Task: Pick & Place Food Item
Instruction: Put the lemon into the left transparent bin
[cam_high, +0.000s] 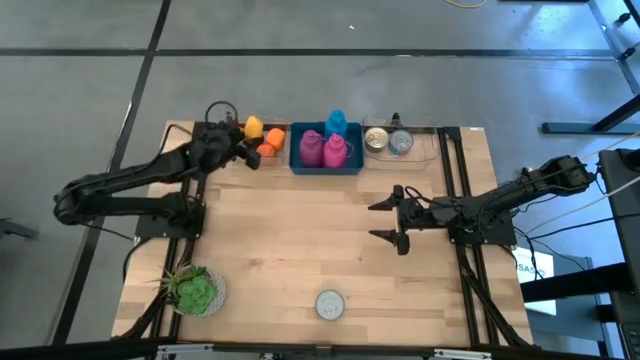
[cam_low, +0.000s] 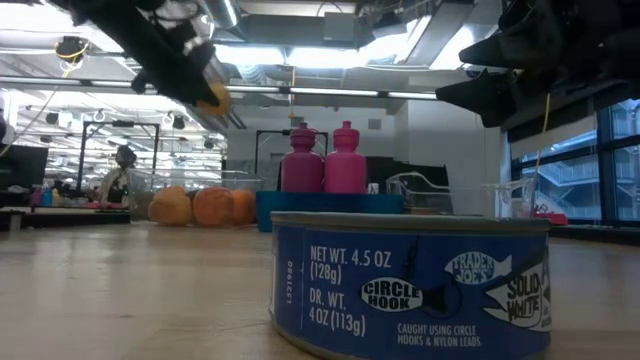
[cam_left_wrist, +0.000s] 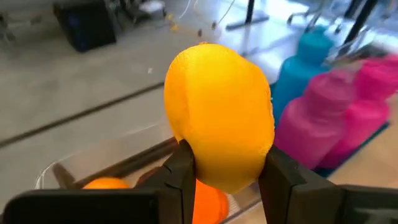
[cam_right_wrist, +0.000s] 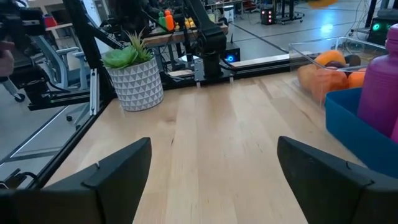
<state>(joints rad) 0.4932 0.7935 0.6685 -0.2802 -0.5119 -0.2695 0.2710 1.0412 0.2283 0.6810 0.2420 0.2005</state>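
Currently I see the left gripper (cam_left_wrist: 225, 177) clenched around a yellow lemon (cam_left_wrist: 219, 115), held up in the air over the clear bin (cam_high: 262, 140) of oranges (cam_high: 270, 143) at the far left edge of the table (cam_high: 300, 240). Beside that bin sits the blue bin (cam_high: 325, 163) with two pink bottles (cam_high: 322, 149) and a teal bottle (cam_high: 335, 122). My right gripper (cam_high: 385, 220) waits released, fingers spread wide, over the bare wood right of centre; a tuna can (cam_low: 410, 283) sits near the front edge, a potted succulent (cam_high: 193, 290) at the front left corner.
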